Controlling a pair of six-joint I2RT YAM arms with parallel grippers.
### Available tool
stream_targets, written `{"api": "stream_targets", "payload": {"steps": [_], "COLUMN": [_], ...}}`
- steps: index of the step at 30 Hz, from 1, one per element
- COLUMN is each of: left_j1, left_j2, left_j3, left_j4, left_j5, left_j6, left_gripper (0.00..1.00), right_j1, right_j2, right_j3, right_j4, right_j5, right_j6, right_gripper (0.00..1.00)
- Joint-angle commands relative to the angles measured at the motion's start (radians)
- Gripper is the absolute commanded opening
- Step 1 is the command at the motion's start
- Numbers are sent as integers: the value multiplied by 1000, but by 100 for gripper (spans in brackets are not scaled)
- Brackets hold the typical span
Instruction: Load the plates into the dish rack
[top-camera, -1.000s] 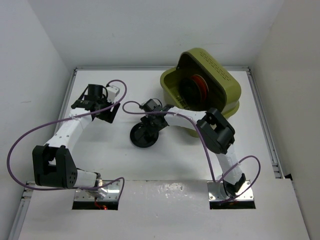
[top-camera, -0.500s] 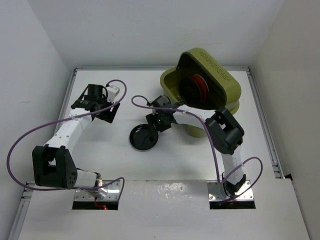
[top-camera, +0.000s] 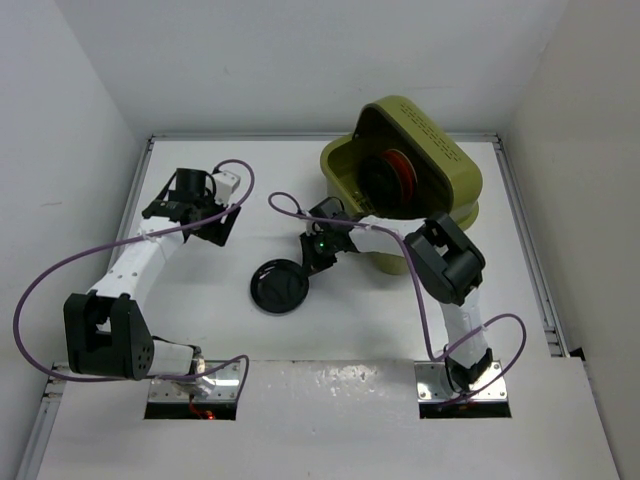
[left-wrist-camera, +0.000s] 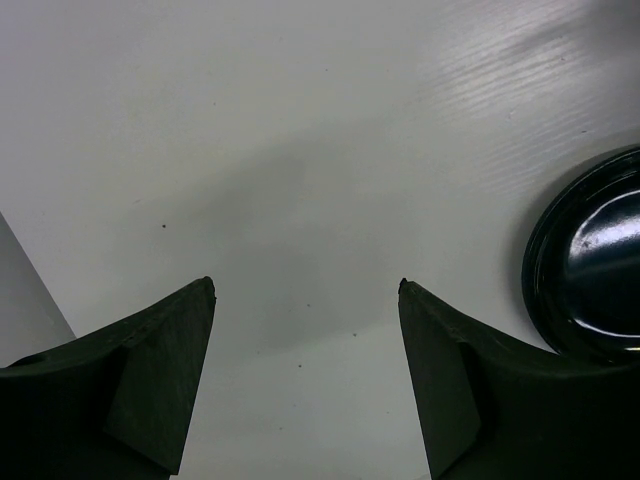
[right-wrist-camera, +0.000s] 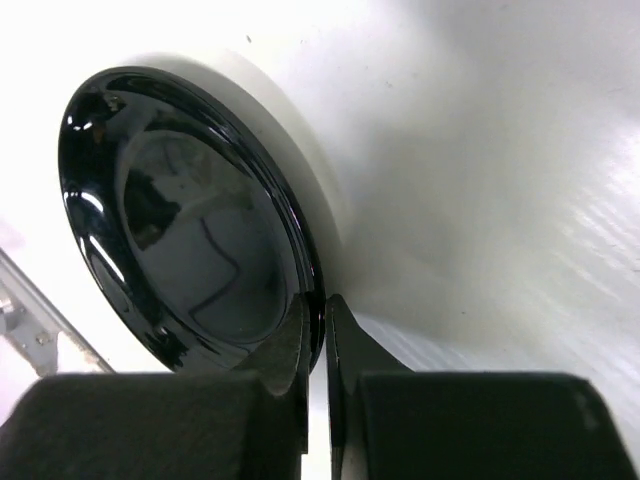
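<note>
A glossy black plate (top-camera: 279, 289) lies on the white table, left of the dish rack (top-camera: 448, 158). My right gripper (top-camera: 306, 263) is shut on the plate's near rim; in the right wrist view the two fingers pinch the edge of the black plate (right-wrist-camera: 180, 220) at the gripper (right-wrist-camera: 318, 300). In the olive-green rack an orange plate (top-camera: 401, 163) and a dark plate (top-camera: 378, 182) stand on edge. My left gripper (top-camera: 203, 216) hangs open over bare table at the far left, with nothing between its fingers (left-wrist-camera: 305, 285). The black plate (left-wrist-camera: 596, 262) shows at the right edge of the left wrist view.
The rack's domed lid (top-camera: 430, 135) stands open at the back right. Metal rails (top-camera: 528, 250) run along the table's right side, and white walls close in the back and both sides. Purple cables loop off both arms.
My right gripper has swung its fingers onto the black plate's rim and closed on it. The plate has slid slightly left and nearer. The left arm has not moved.
</note>
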Motion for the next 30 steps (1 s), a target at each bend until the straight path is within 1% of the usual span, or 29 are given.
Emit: {"api": "stream_targets", "payload": {"steps": [1, 3, 4, 5, 6, 8, 9, 10, 11, 12, 14, 16, 17, 18, 19, 21, 22, 24, 25, 27, 30], "left_j1": [-10, -10, -10, -10, -10, -1, -1, -1, -1, -1, -1, -11, -27, -37, -48, -85, -96, -126, -126, -137, -137], "left_j2": [-21, 1, 1, 17, 40, 73, 93, 113, 158, 185, 234, 298, 315, 332, 359, 386, 418, 455, 472, 510, 550], "left_j3": [37, 52, 75, 92, 111, 183, 212, 242, 307, 341, 422, 471, 471, 482, 482, 482, 482, 506, 517, 540, 551], "left_j4": [10, 10, 10, 10, 10, 10, 10, 10, 10, 10, 10, 22, 22, 36, 46, 91, 103, 112, 112, 112, 112], "left_j5": [-2, -2, -2, -2, 7, 21, 36, 45, 65, 65, 81, 93, 102, 102, 102, 102, 102, 93, 78, 69, 55], "left_j6": [26, 35, 35, 44, 45, 57, 57, 57, 57, 43, 3, -47, -61, -72, -81, -97, -106, -106, -106, -132, -143], "left_gripper": [78, 78, 78, 78, 78, 78, 78, 78, 78, 78, 77, 77, 76, 76, 76, 76, 76, 76, 76, 76, 76], "right_j1": [-4, -11, -10, -11, -14, -17, -21, -27, -36, -43, -76, -120, -126, -136, -146, -149, -149, -149, -151, -146, -148], "right_j2": [-29, -68, -144, -173, -236, -317, -365, -387, -429, -440, -464, -510, -537, -555, -577, -597, -600, -591, -586, -570, -559], "right_j3": [-36, -41, -39, -36, -16, 25, 57, 91, 109, 151, 172, 194, 197, 199, 197, 186, 182, 165, 160, 142, 87], "right_j4": [30, 38, 42, 45, 45, 38, 41, 3, -16, -28, -59, -56, -54, -50, -18, 10, 39, 88, 96, 128, 179], "right_j5": [-1, 25, 65, 65, 103, 174, 255, 281, 306, 375, 412, 470, 511, 532, 591, 756, 835, 916, 1005, 1052, 1111], "right_j6": [-18, -19, -41, -51, -61, -135, -155, -202, -245, -285, -310, -356, -356, -391, -408, -501, -576, -641, -687, -747, -790], "right_gripper": [0, 0, 0, 0, 0, 0, 0, 0, 0, 0, 0, 0, 0, 0, 0, 0, 0, 0, 0, 0, 0]}}
